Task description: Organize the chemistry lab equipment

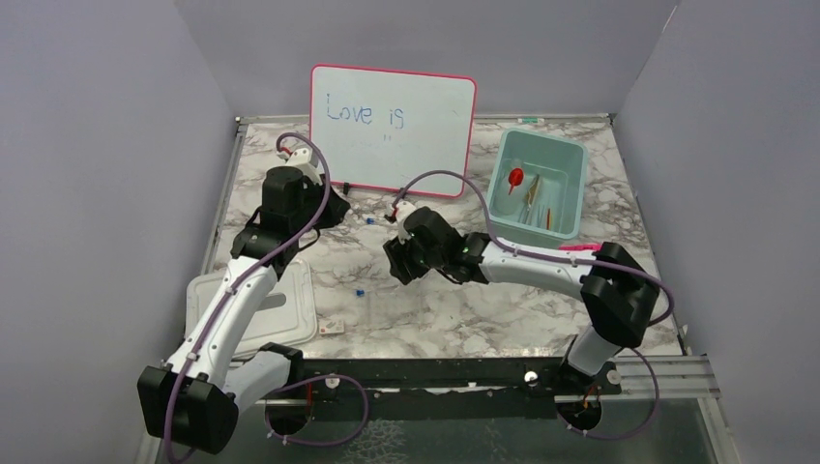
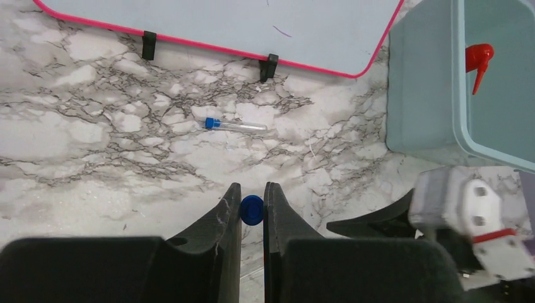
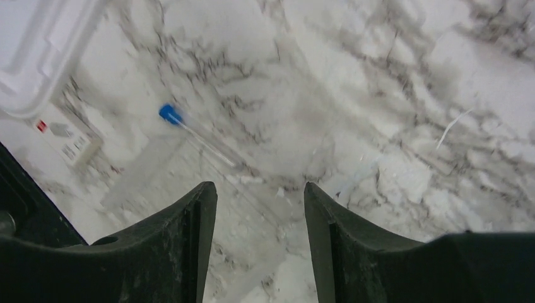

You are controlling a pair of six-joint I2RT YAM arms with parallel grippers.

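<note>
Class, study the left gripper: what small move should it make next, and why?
Probably swing right toward the teal bin. The left gripper is shut on a blue-capped tube, and the bin already holds the red-nozzled bottle, so it looks like the collecting place. A second tube lies on the marble table for afterwards.

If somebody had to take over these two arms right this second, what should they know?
Left claw: shut on the held tube, of which only the blue cap shows.
Right claw: open, empty, above the second tube, which lies on the table near the white tray.
The third tube lies in front of the whiteboard.
Done: squeeze bottle and metal tongs are in the teal bin.
Left: put away the three tubes.
</note>
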